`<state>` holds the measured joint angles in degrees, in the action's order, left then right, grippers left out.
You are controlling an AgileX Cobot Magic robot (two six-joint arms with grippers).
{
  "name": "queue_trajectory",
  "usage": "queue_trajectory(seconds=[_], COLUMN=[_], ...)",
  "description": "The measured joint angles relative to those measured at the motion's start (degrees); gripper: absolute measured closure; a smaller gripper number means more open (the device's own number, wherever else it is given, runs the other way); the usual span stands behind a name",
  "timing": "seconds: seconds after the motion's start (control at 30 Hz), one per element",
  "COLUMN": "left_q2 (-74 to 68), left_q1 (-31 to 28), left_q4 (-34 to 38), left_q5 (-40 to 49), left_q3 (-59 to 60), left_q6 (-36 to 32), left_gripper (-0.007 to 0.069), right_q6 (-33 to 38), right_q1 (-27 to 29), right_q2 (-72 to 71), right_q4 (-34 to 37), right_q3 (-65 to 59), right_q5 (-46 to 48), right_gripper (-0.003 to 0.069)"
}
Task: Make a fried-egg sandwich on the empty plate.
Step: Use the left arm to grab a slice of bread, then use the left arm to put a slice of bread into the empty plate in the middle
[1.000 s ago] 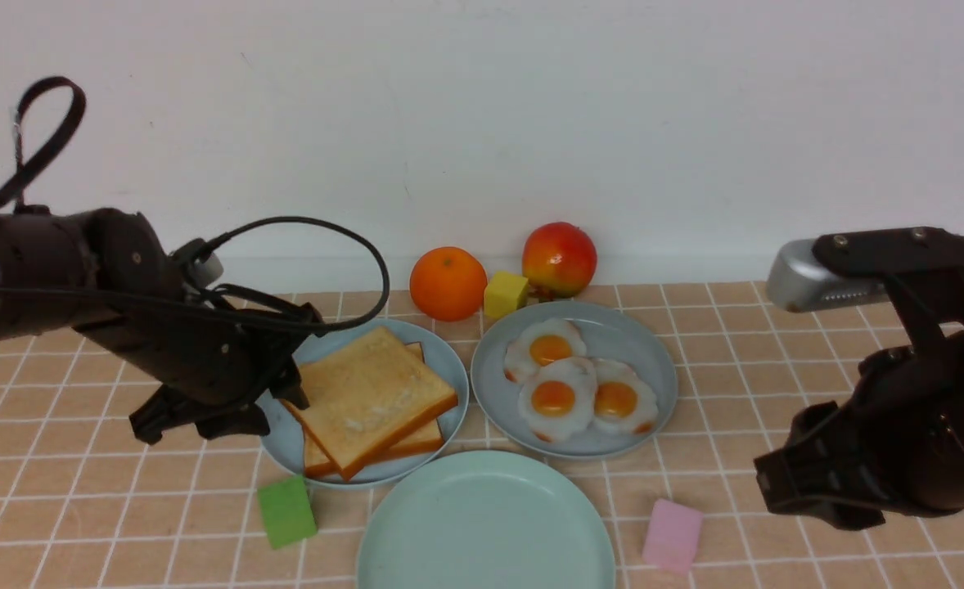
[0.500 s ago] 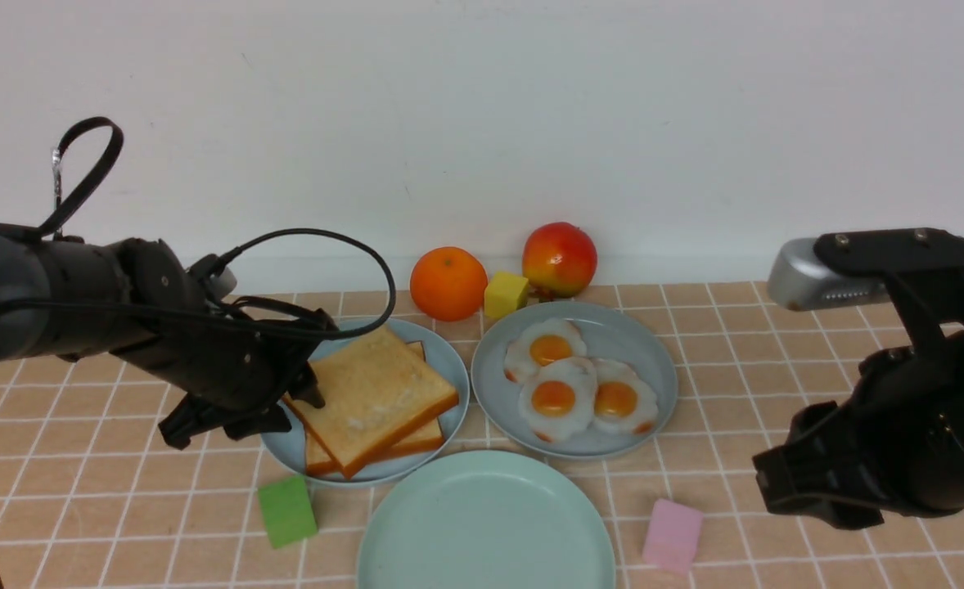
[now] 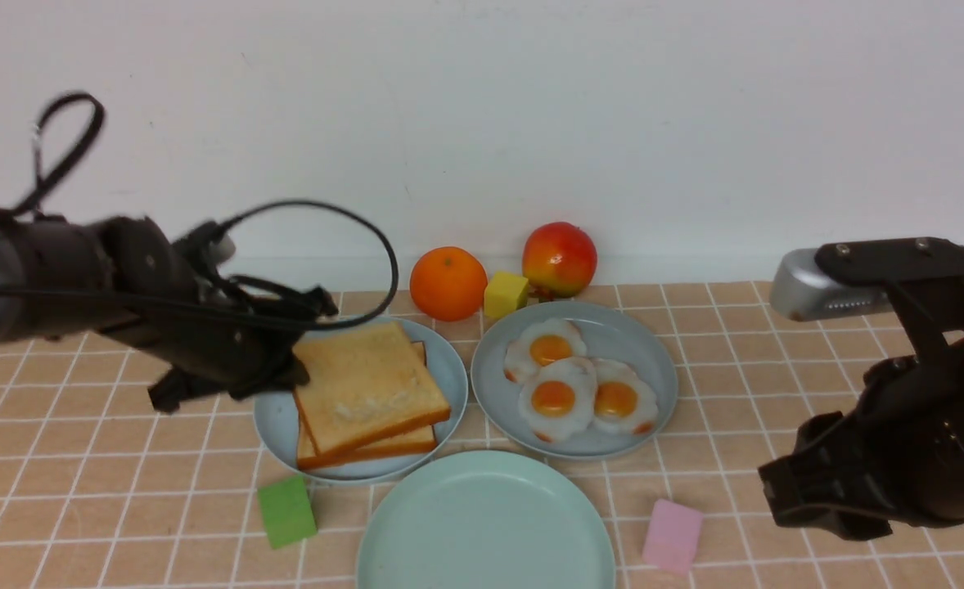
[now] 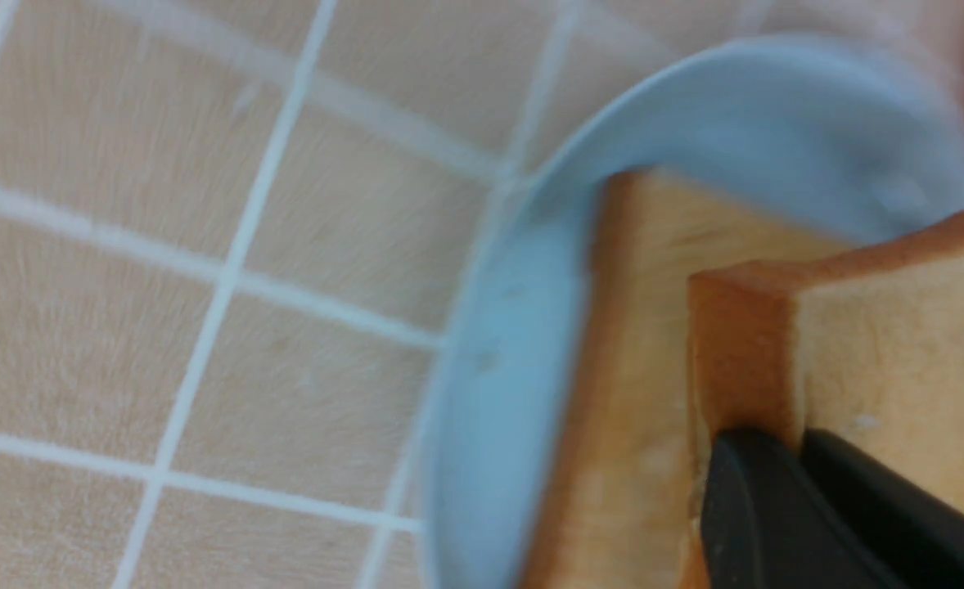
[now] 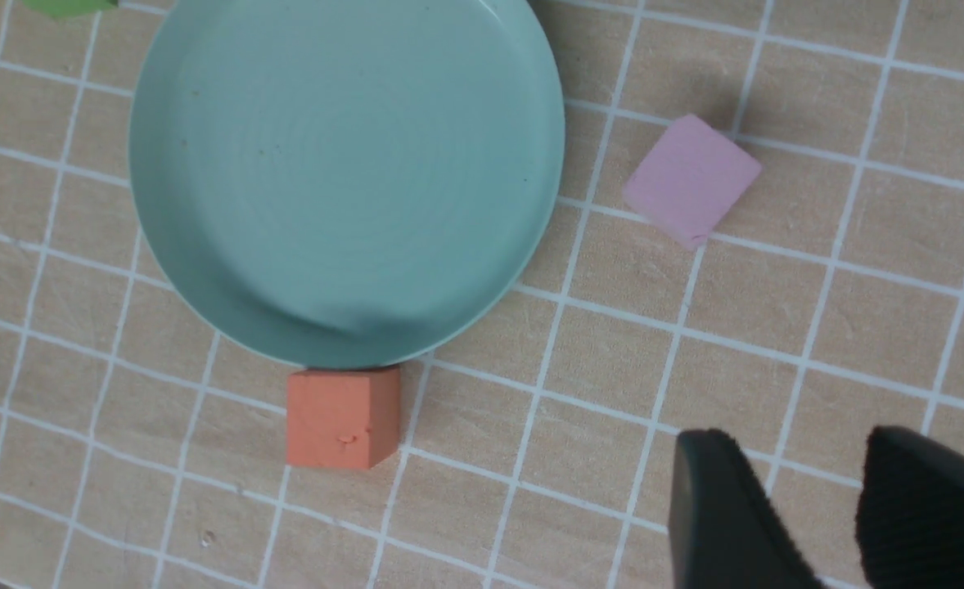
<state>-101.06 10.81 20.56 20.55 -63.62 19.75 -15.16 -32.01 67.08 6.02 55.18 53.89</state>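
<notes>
Now the left gripper (image 3: 300, 375) has clamped on the top toast (image 3: 367, 384), turning it a little over the blue plate (image 3: 273, 421). The right gripper (image 5: 809, 483) hangs with jaws apart, holding nothing. I judge that carrying it to the bare mint plate (image 3: 486, 523) comes next.

The left gripper (image 3: 294, 375) is blurred, its tips hidden at the top toast (image 3: 367, 380), which covers most of the lower toast (image 3: 392, 447); the front view's lower edge cuts the mint plate (image 3: 482, 523), and the right wrist picture's edge cuts the green block (image 5: 69, 6).
</notes>
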Motion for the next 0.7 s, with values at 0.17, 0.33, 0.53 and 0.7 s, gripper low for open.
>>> queue_trajectory(seconds=[0.17, 0.33, 0.53, 0.7], left_q2=[9.2, 15.9, 17.5, 15.5], left_q1=[0.0, 0.0, 0.0, 0.1], left_q4=[-0.4, 5.1, 22.2, 35.5], left_q5=[4.1, 14.4, 23.9, 23.3], left_q3=[-1.0, -0.2, 7.2, 14.8], left_q6=[-2.0, -11.1, -29.1, -41.1], left_gripper=[0.0616, 0.0618, 0.0618, 0.0618], right_q6=[0.0, 0.0, 0.0, 0.0], right_q1=[0.0, 0.0, 0.0, 0.0], right_q2=[0.0, 0.0, 0.0, 0.0], right_q4=[0.0, 0.0, 0.1, 0.0], right_q3=[0.0, 0.0, 0.0, 0.0], right_q5=[0.5, 0.7, 0.7, 0.7], right_gripper=[0.0391, 0.0391, 0.0391, 0.0391])
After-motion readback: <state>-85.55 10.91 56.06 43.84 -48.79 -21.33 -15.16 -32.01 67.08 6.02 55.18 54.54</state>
